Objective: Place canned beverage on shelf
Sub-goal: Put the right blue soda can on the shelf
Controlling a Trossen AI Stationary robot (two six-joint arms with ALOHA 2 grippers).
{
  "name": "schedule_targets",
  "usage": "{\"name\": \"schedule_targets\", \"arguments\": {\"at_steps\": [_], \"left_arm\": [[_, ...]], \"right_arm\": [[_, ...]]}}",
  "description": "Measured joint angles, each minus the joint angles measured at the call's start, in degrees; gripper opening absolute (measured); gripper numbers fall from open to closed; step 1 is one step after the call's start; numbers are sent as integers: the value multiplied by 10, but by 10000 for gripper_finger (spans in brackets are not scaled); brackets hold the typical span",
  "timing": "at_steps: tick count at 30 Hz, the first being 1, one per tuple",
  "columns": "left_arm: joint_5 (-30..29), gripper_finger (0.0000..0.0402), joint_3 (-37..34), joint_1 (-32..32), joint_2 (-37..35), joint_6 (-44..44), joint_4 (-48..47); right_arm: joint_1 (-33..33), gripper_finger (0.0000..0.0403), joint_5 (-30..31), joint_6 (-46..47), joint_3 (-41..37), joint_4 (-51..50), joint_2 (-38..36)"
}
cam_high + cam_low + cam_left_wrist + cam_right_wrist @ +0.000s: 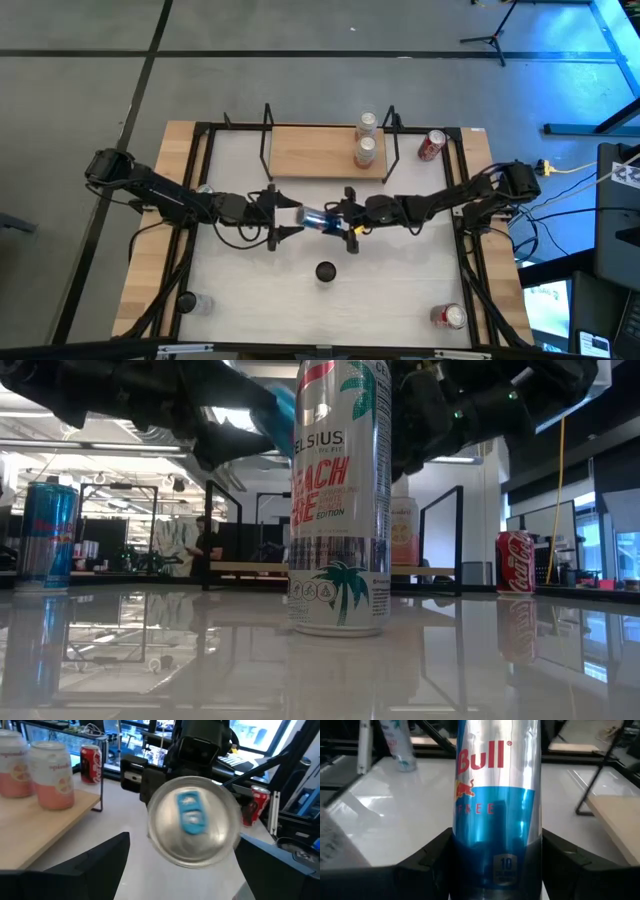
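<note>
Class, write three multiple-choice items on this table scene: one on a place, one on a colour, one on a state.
1. Where do the two pink-and-white cans stand?
A. on the shelf
B. on the floor
C. in the left gripper

2. What colour is the can held in the air?
A. green
B. blue and silver
C. black

3. How is the left gripper?
A. shut on a red can
B. out of sight
C. open

Key:
1 A: the pink-and-white cans stand on the shelf.
2 B: the right gripper clamps a blue and silver can.
3 C: the left gripper faces that can's top with its fingers spread.
</note>
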Motion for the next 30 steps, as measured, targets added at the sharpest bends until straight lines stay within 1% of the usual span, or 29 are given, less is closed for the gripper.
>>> {"name": "schedule_targets", "arguments": {"at_steps": [4, 6, 9, 15, 22, 26, 30], "left_arm": [[9, 343, 1, 0, 1, 19, 25], [12, 336, 2, 0, 10, 25, 48], [20, 321, 9, 3, 24, 27, 54], [33, 282, 26, 8, 50, 39, 43], [33, 222, 30, 8, 52, 41, 34], [33, 217, 30, 8, 52, 47, 36], [33, 217, 30, 8, 52, 54, 36]], "right_arm": [[-1, 222, -6, 0, 0, 11, 5], [-1, 223, -7, 0, 1, 26, 14], [-1, 223, -6, 0, 2, 32, 21], [0, 223, -2, 0, 2, 32, 24], [-1, 223, -3, 0, 2, 29, 24], [-1, 228, 0, 0, 2, 30, 24], [0, 260, 11, 0, 2, 27, 20]]}}
